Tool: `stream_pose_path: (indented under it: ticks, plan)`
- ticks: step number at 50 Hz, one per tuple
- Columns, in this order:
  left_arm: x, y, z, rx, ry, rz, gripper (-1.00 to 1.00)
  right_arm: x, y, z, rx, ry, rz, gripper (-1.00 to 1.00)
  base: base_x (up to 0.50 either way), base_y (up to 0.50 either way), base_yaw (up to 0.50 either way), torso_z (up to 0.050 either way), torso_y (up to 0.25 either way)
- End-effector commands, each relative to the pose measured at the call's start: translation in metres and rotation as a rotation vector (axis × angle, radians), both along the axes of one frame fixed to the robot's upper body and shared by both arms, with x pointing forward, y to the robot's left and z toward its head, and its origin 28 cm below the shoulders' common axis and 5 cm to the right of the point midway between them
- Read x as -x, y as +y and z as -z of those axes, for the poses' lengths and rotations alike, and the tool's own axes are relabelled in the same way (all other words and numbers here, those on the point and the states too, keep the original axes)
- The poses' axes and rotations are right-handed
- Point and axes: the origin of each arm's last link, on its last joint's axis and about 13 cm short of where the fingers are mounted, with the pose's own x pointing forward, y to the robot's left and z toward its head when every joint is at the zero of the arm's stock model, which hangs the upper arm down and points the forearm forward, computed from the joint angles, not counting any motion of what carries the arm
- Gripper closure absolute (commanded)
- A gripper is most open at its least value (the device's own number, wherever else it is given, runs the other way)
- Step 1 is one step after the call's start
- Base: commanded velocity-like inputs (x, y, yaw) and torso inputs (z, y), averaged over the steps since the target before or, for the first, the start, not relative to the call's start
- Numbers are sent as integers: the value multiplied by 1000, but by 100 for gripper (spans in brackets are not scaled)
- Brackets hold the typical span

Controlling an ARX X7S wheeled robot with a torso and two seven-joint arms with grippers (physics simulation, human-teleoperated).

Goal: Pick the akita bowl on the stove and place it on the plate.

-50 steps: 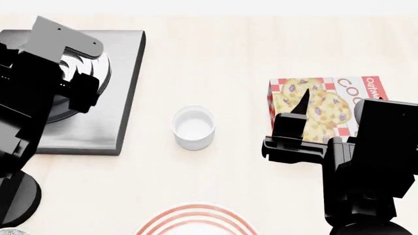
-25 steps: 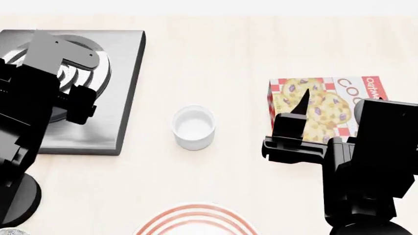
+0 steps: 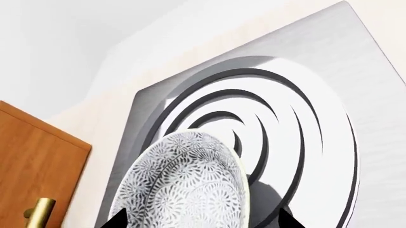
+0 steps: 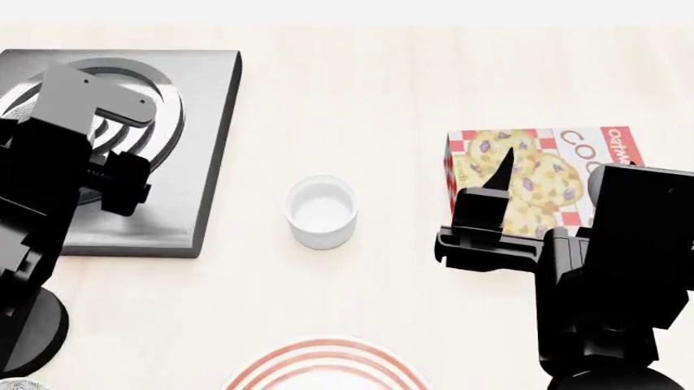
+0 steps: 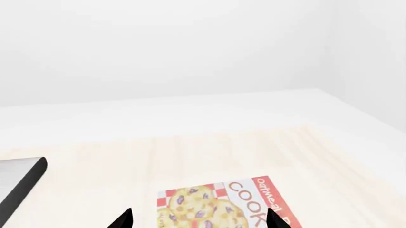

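Observation:
The akita bowl point(image 3: 187, 185), white with a fine grey pattern, fills the near part of the left wrist view over the stove's point(image 3: 330, 71) black burner rings. My left gripper point(image 3: 203, 221) is open, one dark fingertip point(image 3: 118, 221) at the bowl's edge and the other standing off its far side. In the head view my left arm point(image 4: 60, 154) hides the bowl above the stove point(image 4: 206, 146). Only the red-ringed rim of the plate point(image 4: 325, 351) shows at the near table edge. My right gripper point(image 5: 198, 221) hangs open and empty over the cookie box.
A small plain white cup point(image 4: 321, 210) stands mid-table between stove and plate. An oatmeal cookie box point(image 4: 542, 162) lies at the right under my right arm. A wooden cabinet with a brass handle point(image 3: 38, 171) shows beyond the stove in the left wrist view.
My left arm has slid toward the near side of the stove, uncovering more of the burner rings. The right arm, cup and box have not moved.

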Motion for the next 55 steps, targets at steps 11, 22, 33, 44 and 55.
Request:
stream_pose_path:
  ticks: [11, 22, 33, 44, 55]
  plan:
    - [0, -3, 2, 26, 19, 14, -100, 0, -1, -1, -20, -9, 4, -100, 0, 0, 0, 0, 0]
    - [2, -2, 5, 20, 25, 13, 100, 0, -1, -1, -19, -10, 4, -100, 0, 0, 0, 0, 0]
    - [0, -3, 5, 22, 22, 21, 100, 0, -1, -1, -19, -10, 4, -100, 0, 0, 0, 0, 0]
    - [1, -3, 3, 26, 19, 22, 100, 0, -1, -1, -19, -10, 4, -100, 0, 0, 0, 0, 0]
    - [-8, -3, -33, 58, -139, 18, 100, -1, -1, 0, -20, -11, 7, -100, 0, 0, 0, 0, 0]
